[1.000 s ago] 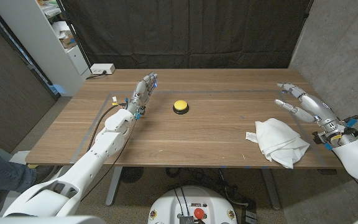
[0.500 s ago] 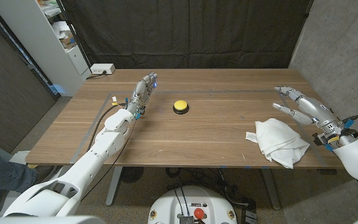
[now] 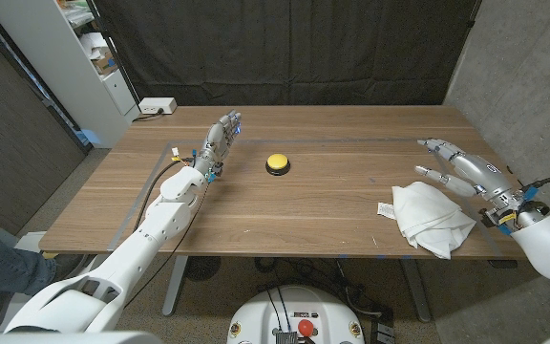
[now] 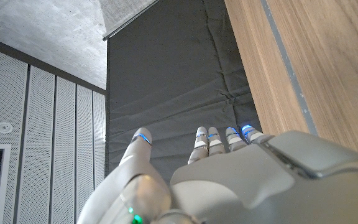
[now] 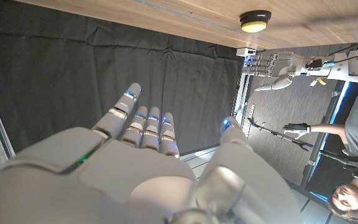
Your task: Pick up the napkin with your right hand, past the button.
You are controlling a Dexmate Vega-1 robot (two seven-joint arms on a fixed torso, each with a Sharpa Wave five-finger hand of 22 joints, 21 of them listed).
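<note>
The right hand (image 3: pixel 456 164), fingers spread and empty, has swung toward nine o'clock over the crumpled white cloth napkin (image 3: pixel 428 218); descent seems next.

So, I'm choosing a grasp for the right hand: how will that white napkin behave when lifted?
The white napkin lies crumpled in soft folds, so it will probably droop and unfold. It looks thin, so likely light. The open right hand may need to pinch a raised fold.
</note>
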